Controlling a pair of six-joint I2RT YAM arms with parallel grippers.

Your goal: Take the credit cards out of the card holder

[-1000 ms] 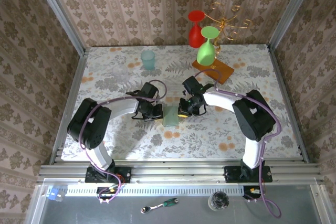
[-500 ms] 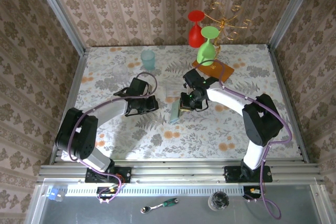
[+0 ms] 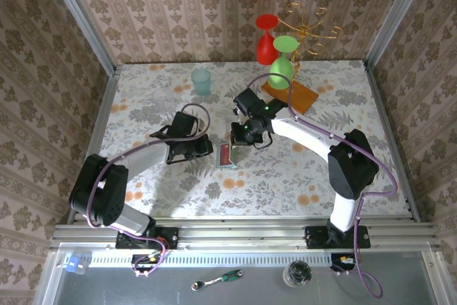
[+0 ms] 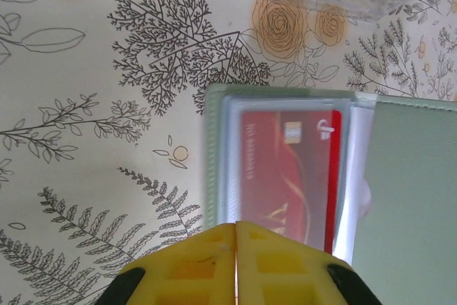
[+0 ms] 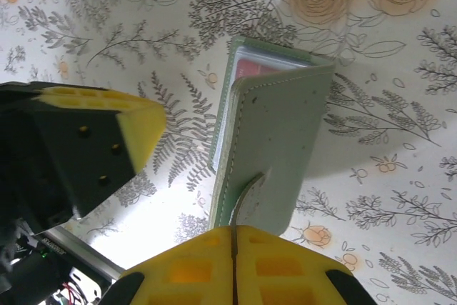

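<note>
The red plastic credit card (image 4: pixel 285 176) lies straight ahead of your left tool (image 4: pixel 235 237), just beyond its tips. The card's long axis runs away from the tool, along the tool's own line. The near short edge looks like the end you would reach first. The left tool is clenched on nothing, its yellow fingers pressed together, so you will need to part them before any pinch.

Your right tool (image 5: pixel 233 232) is also clenched, and from its wrist view it appears to pinch the near edge of the cover of the grey-green folding card holder (image 5: pixel 278 141), lifting that flap off the inner pages. That makes the left arm the free one, and the one better placed for the card.

The card holder is held open above the floral-printed table (image 4: pixel 86 141) between the two tools, near the table's middle. The card lies flat under a clear plastic sleeve (image 4: pixel 228 169) with a pale blue-grey border, showing gold swirls and a small chip. It looks fully seated, so I judge you must slide it out along its length rather than lift it.
</note>
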